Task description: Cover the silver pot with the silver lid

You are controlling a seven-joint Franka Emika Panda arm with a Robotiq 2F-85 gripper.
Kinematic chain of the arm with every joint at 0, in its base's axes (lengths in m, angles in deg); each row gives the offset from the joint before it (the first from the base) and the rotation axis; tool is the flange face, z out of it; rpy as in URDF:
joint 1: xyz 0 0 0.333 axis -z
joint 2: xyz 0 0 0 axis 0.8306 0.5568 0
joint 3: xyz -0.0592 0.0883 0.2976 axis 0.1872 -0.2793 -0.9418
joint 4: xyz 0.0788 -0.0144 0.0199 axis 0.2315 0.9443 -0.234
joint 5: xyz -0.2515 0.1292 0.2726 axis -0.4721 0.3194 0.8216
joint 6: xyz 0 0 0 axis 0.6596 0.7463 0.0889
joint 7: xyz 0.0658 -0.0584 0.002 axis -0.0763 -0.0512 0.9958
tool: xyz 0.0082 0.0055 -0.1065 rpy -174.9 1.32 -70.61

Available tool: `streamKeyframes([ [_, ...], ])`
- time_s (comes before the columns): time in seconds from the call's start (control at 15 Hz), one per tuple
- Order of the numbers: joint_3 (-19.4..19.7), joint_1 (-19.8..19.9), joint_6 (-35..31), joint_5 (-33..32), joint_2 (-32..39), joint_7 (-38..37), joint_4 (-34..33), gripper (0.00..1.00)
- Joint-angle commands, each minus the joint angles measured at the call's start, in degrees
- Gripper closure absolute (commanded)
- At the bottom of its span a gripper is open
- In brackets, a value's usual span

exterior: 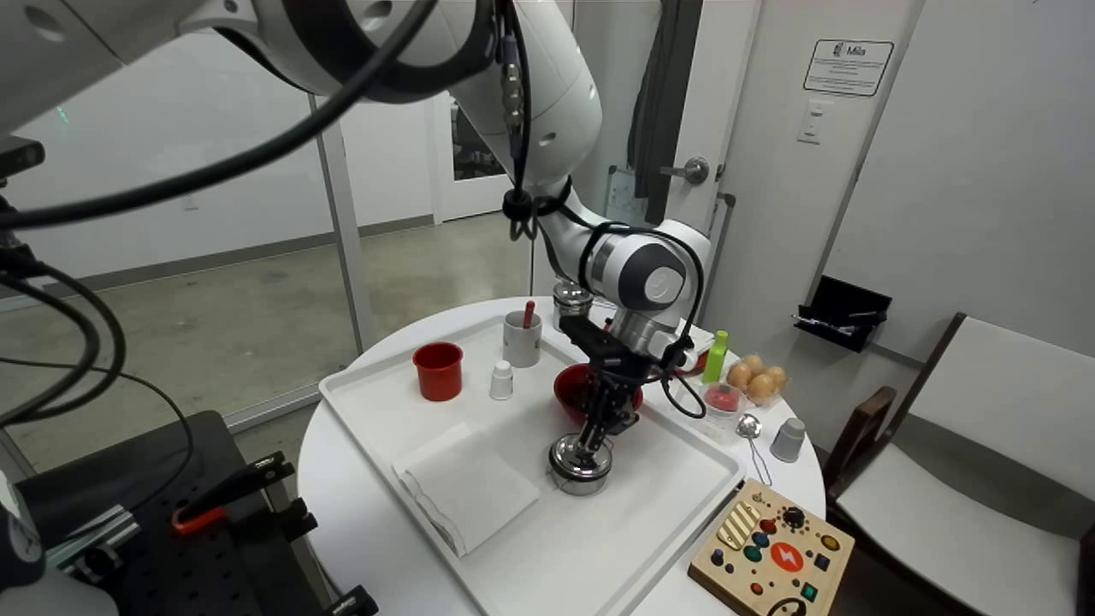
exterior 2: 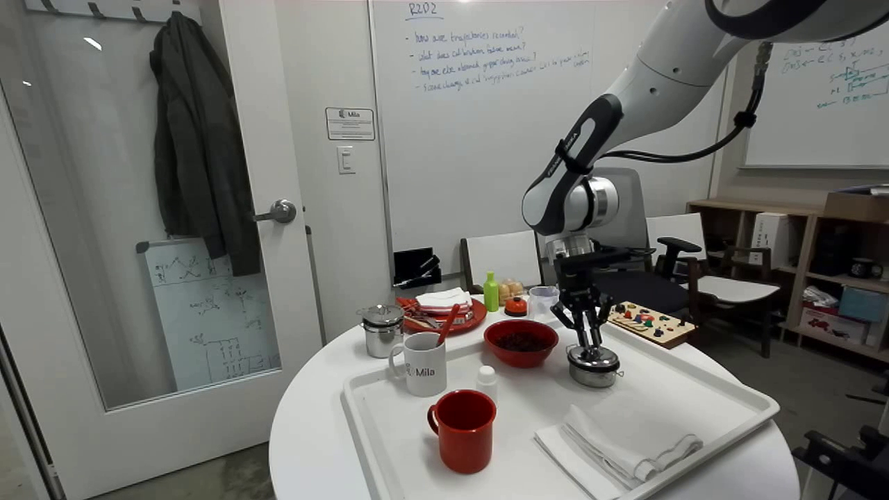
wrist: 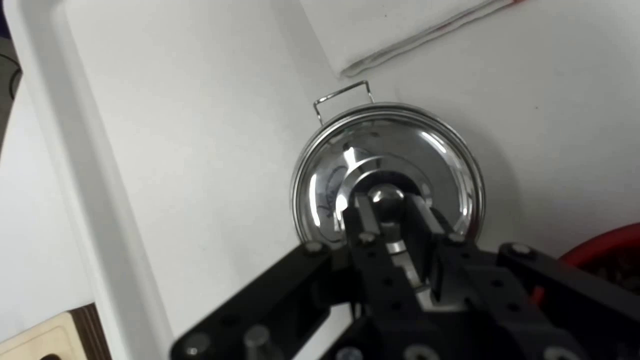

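Note:
The silver pot is low and shiny and stands on the white tray; it also shows in an exterior view. Its wire handle shows in the wrist view. The silver lid sits flat on top of the pot, centred within its rim, and covers the inside. It also shows in an exterior view. My gripper points down onto the lid, with one finger on each side of the round knob. The fingers look closed against the knob. In an exterior view the fingertips reach down to the lid.
A red bowl with dark contents stands close beside the pot. A folded white cloth lies on the tray on another side. A red mug, a white shaker and a white mug stand farther off.

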Motion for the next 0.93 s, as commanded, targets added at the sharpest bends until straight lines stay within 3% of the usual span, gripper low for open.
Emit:
streamKeyframes([
  [0.0, 0.53, -0.78, -1.44, 1.10, -1.44, -0.67, 2.49, 0.88],
  [0.87, 0.72, -0.92, -2.28, 1.04, -1.37, -1.16, 3.14, 0.88],
])
